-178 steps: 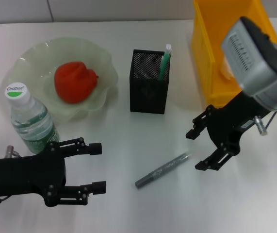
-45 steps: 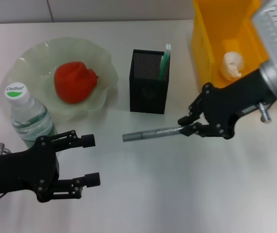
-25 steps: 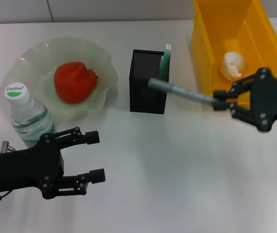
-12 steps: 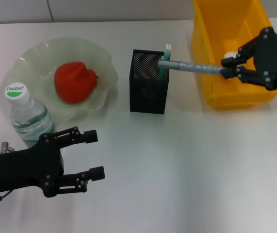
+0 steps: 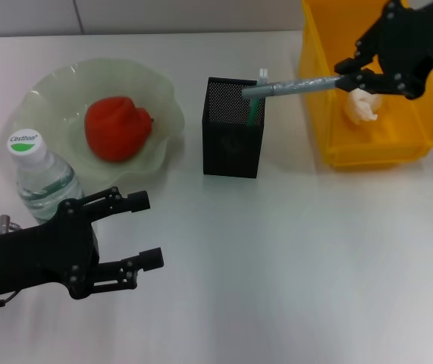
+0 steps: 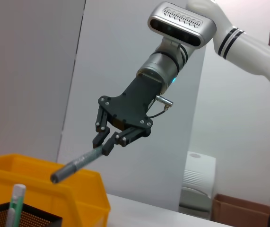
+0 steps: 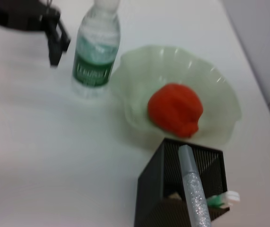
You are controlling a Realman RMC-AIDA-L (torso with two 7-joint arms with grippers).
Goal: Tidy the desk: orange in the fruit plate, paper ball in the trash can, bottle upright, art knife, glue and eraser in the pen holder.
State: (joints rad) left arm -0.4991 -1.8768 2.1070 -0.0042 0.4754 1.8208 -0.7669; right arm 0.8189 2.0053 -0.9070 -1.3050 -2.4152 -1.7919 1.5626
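While the left gripper [image 5: 136, 235] idles nearest the robot, low over the desk [image 5: 292, 288] with its jaws spread wide and nothing between them, the work goes on farther back. Just beyond that gripper stands the bottle [image 5: 43, 182], upright with its cap on, and behind it the orange [image 5: 117, 127] lies in the middle of the fruit plate [image 5: 163, 98], so both of those jobs look done. Farther to the right, in the middle of the desk, is the black mesh pen holder [image 5: 233, 138], with a green-and-white item [image 5: 255, 106] already standing in its far right corner; whether that is the glue or the eraser cannot be told. Above that same corner hangs the free end of the art knife [image 5: 296, 86], a grey, glittery stick held slanting down and clear of the mesh. Its other end is pinched in the right gripper [image 5: 350, 78], whose fingers are closed tightly on it, raised over the yellow trash can [image 5: 330, 144], where the paper ball [image 5: 365, 105] lies inside. The step in hand seems to be putting the knife into the holder. The next move likely calls for tipping the knife toward vertical so its free end points down into the opening, lowering it beside the green item, and only then letting go; released at this slant, it could bridge the rim or tip the light holder.
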